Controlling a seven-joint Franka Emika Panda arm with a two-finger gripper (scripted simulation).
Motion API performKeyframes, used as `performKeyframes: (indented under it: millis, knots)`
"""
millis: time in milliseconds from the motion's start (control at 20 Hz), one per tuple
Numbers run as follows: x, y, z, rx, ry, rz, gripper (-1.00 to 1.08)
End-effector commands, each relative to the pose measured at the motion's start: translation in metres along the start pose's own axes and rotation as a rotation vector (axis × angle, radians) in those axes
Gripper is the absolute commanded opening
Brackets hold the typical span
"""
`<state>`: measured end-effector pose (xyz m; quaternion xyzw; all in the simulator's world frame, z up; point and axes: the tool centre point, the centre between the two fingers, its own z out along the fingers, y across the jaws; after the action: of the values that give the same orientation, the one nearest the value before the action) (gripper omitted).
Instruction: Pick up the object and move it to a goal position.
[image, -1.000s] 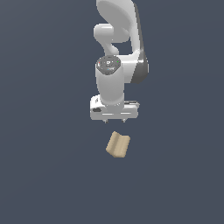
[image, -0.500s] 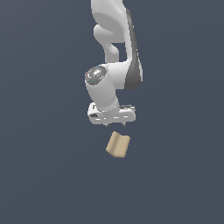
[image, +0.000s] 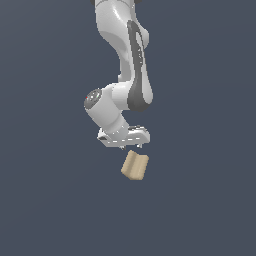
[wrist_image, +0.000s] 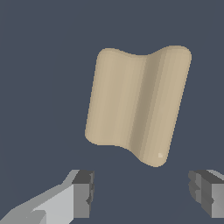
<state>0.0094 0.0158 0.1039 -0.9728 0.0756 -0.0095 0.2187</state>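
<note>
Arm (image: 127, 65), white with dark grey panels, entering from the top of the exterior view and bending down to a rounded wrist joint; compared with a second ago the wrist has swung toward the exterior view's left and rolled over, and the hand has come lower, closing most of the gap above the block; half a second ago the tilt had already begun, and it is now more pronounced.

Pincer (image: 126, 145), white body with short dark tips, hanging just above the object; in the wrist view its two grey fingers (wrist_image: 83, 192) stand wide apart with nothing between them, one at each lower corner of the picture; fingers spread, holding nothing.

Object (image: 135, 166), small tan blocky piece with rounded edges; lies on the dark blue-grey surface (image: 50, 200) directly below the pincer, apart from it though close; position and tilt unchanged from both earlier views; in the wrist view (wrist_image: 139, 105) it shows a broad face with a shallow groove running along it and a wavy outline at both ends.

Markings: no brand, label or writing legible on arm, pincer or object.
</note>
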Motion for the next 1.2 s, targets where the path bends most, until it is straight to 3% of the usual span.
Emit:
performKeyframes:
  millis: [0, 550, 850, 1150]
  knots:
    - [0.002, 0.003, 0.006, 0.053, 0.016, 0.028, 0.68]
    - [0.011, 0.019, 0.023, 0.244, 0.096, 0.148, 0.68]
    - [0.014, 0.025, 0.027, 0.299, 0.127, 0.19, 0.68]
    - [0.015, 0.027, 0.028, 0.32, 0.14, 0.207, 0.68]
